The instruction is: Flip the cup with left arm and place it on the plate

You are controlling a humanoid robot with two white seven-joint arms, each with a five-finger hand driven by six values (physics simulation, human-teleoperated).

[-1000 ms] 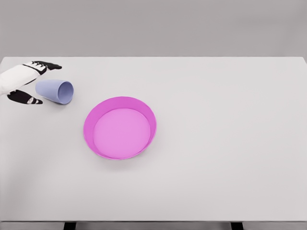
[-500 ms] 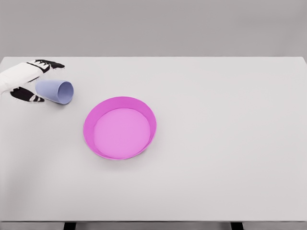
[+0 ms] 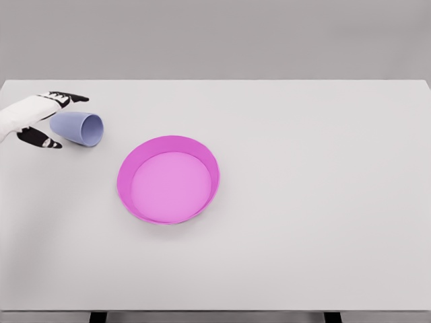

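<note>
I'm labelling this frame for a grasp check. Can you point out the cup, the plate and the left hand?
cup [image 3: 75, 127]: head view, on its blue side wall as it lies on its side.
plate [image 3: 126, 168]: head view, on the magenta rim at its left.
left hand [image 3: 37, 116]: head view, on the white palm behind the cup.

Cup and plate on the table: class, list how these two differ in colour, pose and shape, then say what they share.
Colour: the cup is pale blue; the plate is bright pink.
Pose: the cup lies on its side, mouth toward the right; the plate sits flat, opening upward.
Shape: the cup is narrow and tapered; the plate is wide, shallow and larger.
Shared: both are empty and rest on the white table.
</note>
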